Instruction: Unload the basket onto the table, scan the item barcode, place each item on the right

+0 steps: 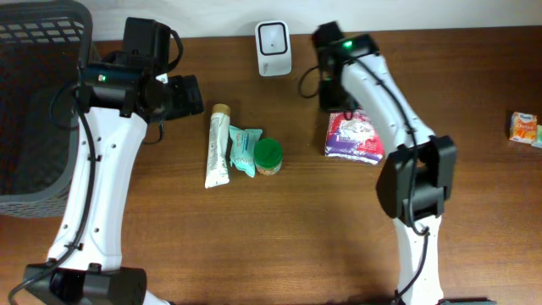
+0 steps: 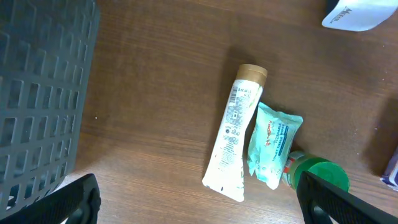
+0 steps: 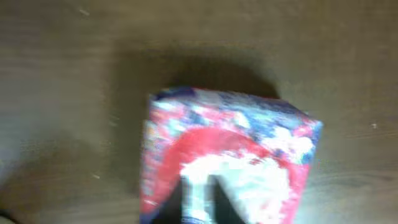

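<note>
Brown wooden table (image 1: 279, 237), seen from above, with two white arms reaching in from the lower edge. Upper centre: small white barcode scanner (image 1: 273, 47). Right of centre: soft purple, red and white pack (image 1: 356, 137), lying flat on the wood just below and right of the scanner. The right gripper (image 3: 202, 200) hangs directly over the pack; its dark fingers look drawn close at the pack's near edge, but blur makes it impossible to tell whether they pinch it. Upper left: dark grey plastic mesh basket (image 1: 38, 102). Beside it the left gripper (image 2: 199, 186) hovers with jaws spread wide, holding nothing. Centre: cream tube with a tan cap (image 1: 218, 146), teal sachet (image 1: 244, 150) and green-lidded jar (image 1: 268, 155), side by side. Far right edge: small orange and white carton (image 1: 525, 127).
</note>
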`<action>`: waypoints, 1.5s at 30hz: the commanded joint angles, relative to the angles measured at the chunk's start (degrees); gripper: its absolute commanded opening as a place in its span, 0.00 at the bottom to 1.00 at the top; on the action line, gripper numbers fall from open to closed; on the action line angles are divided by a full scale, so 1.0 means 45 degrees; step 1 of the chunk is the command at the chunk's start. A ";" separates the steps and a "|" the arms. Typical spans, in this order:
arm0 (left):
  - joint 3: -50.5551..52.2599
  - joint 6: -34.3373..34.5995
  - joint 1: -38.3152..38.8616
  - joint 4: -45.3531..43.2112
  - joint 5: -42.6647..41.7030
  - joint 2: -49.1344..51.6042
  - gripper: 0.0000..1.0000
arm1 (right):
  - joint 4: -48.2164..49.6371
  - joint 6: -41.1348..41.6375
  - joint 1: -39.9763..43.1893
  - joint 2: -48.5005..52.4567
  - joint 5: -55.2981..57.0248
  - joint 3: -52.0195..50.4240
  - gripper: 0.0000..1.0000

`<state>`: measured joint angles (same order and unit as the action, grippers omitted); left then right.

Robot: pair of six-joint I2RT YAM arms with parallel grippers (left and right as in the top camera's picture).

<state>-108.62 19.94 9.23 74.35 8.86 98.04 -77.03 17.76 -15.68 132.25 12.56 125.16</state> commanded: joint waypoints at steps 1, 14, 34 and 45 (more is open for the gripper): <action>0.0000 -0.0058 0.0019 -0.0015 0.0092 0.0010 0.99 | -0.0170 -0.0675 0.0379 -0.0146 -0.0874 -0.0141 0.33; 0.0000 -0.0058 0.0019 -0.0015 0.0092 0.0010 0.99 | 0.3274 0.2074 -0.1355 -0.0141 0.4318 -0.4614 0.59; 0.0000 -0.0058 0.0019 -0.0015 0.0092 0.0010 0.99 | 0.0554 -0.5561 0.4682 -0.0136 -1.5941 -0.2749 0.04; 0.0000 -0.0058 0.0029 -0.0015 0.0092 0.0019 0.99 | -0.1457 -0.4221 0.7359 -0.0194 -0.9627 -0.0695 0.52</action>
<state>-108.62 19.94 9.26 74.30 8.86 98.04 -80.97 -1.72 17.98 132.38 -35.00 115.94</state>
